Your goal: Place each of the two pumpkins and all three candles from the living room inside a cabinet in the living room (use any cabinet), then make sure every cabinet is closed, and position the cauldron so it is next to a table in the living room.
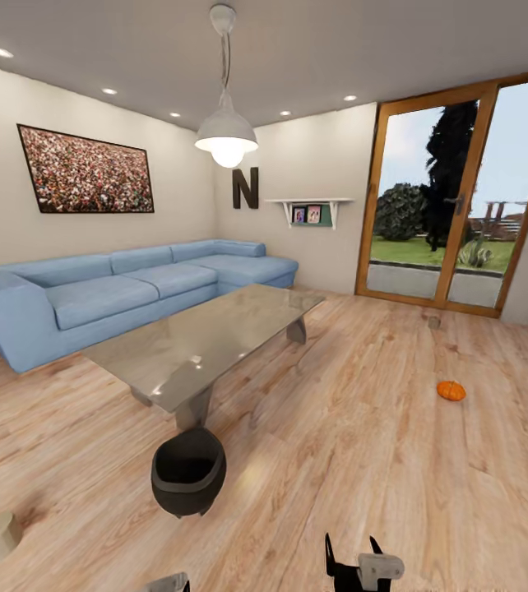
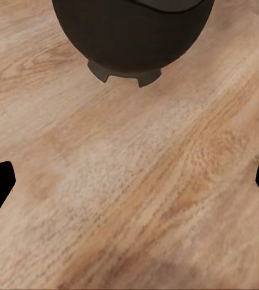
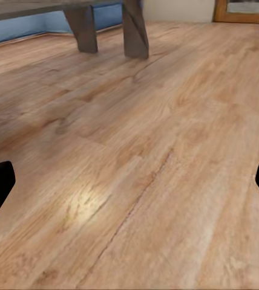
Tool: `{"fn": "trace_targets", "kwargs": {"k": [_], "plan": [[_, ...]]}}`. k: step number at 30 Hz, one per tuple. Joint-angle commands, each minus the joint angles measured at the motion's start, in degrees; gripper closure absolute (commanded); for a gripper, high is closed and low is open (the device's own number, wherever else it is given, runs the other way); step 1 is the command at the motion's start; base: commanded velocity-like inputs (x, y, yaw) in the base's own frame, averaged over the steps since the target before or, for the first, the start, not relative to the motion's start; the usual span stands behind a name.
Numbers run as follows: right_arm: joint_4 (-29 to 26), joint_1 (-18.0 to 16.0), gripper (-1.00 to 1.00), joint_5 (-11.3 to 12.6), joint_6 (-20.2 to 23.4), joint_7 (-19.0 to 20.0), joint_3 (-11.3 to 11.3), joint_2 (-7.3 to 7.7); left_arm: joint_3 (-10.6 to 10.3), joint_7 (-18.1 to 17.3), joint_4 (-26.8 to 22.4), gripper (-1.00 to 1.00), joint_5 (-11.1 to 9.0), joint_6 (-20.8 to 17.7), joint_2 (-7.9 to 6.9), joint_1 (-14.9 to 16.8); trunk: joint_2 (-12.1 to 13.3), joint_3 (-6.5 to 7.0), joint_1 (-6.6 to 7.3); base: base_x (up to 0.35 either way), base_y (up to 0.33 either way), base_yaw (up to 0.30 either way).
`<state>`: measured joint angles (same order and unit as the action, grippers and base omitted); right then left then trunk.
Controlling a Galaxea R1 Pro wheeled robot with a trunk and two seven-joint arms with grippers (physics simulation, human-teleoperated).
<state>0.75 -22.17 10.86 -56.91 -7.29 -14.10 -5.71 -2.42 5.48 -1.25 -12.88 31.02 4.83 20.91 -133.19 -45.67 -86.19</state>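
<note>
While I'm hovering left gripper wide open, empty, black round iron cauldron just ahead: risking nudging it over. Right gripper also spread, holding nothing.

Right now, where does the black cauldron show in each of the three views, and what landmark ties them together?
Head view: cauldron low and left of centre, on the floor beside the table near end.
Left wrist view: its dark underside and feet at the top edge.
Right wrist view: not in this picture.
Shared landmark: the plank floor; the right wrist view also catches the table's legs.
</note>
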Motion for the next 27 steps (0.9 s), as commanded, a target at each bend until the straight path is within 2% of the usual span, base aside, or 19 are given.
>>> {"fn": "trace_targets", "kwargs": {"k": [1,5,9,13,27], "plan": [[0.1,0.0,-1.0,0.3,-0.4,-0.3,-0.5,0.01,-0.3,0.2,0.0,-1.0,-0.2,0.3,0.04,0.0,0.0,-0.01,0.01,0.0,0.0,-0.281],[0.2,0.2,-1.0,0.3,-2.0,-0.3,-0.5,0.15,-0.3,0.2,0.0,-1.0,0.1,0.5,0.17,-0.1,0.0,0.17,0.01,0.0,0.0,-0.281],[0.2,0.3,-1.0,0.3,-2.5,-0.3,-0.4,0.3,-0.3,0.2,0.0,-1.0,2.7,0.6,0.25,-0.2,0.0,0.35,0.01,-0.019,0.009,-0.28],[0.2,0.3,-1.0,0.3,-2.5,-0.3,-0.4,0.4,-0.3,0.2,0.0,-1.0,3.9,0.6,0.27,-0.2,0.0,0.54,0.01,-0.157,0.11,-0.278],[0.2,0.3,-1.0,0.4,-2.0,-0.3,-0.4,0.3,-0.3,0.2,0.0,-1.0,4.3,0.5,0.52,-0.2,0.0,1.19,0.01,-0.242,0.177,-0.254]]}}
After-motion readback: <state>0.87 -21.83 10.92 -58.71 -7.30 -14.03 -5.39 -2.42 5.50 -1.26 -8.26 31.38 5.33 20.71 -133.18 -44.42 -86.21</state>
